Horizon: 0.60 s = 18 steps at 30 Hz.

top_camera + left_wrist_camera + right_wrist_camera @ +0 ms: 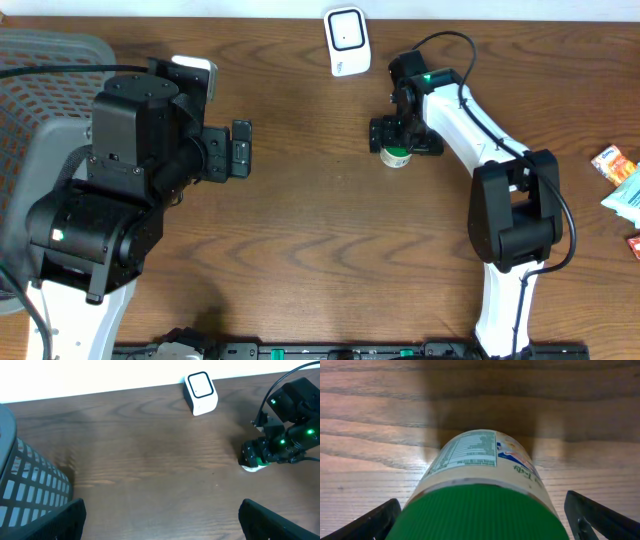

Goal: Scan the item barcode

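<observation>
The item is a cream canister (pixel 470 455) with a ribbed green lid (pixel 480 512) and a printed nutrition label; the lid faces the right wrist camera. My right gripper (pixel 482 521) is open, one finger on each side of the lid with a gap at both. Overhead, the canister (pixel 397 156) shows just below that gripper (pixel 405 136) at centre right. The white scanner (pixel 346 40) stands at the table's far edge. My left gripper (pixel 240 148) is open and holds nothing, hovering over bare wood at the left. In the left wrist view, the scanner (pixel 201 392) and the canister (pixel 251 464) lie ahead.
A grey mesh basket (pixel 40 70) fills the far left corner and shows as a basket wall (pixel 30 480) in the left wrist view. Snack packets (pixel 620 175) lie at the right edge. The right arm (pixel 480 120) crosses the right half of the table.
</observation>
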Available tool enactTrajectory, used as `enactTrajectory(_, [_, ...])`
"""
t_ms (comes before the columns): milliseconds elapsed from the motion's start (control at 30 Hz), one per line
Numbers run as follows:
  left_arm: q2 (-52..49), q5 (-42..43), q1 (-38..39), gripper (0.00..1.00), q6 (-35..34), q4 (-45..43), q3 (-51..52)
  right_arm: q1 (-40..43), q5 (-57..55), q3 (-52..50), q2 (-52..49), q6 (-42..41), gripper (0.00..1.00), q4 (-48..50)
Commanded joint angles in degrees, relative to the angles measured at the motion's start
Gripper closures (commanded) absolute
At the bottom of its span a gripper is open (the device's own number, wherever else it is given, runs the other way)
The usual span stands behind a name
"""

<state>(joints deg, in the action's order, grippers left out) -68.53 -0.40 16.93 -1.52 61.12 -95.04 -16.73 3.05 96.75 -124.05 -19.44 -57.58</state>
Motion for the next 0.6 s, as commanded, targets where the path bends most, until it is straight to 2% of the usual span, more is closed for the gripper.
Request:
enactTrajectory(0, [0.0, -0.7, -0.3, 0.02, -0.3, 0.0, 0.2, 0.5, 0.3, 0.9, -0.1, -1.3, 0.01, 0.1])
enactTrajectory(367, [0.0, -0.7, -0.3, 0.02, -0.3, 0.0, 0.2, 1.2, 0.3, 1.4, -0.4, -1.6, 0.01, 0.5])
enactTrajectory(567, [0.0, -0.7, -0.3, 0.02, -0.3, 0.0, 0.2, 1.1, 0.2, 5.4, -3.6, -1.7, 0.01, -2.4])
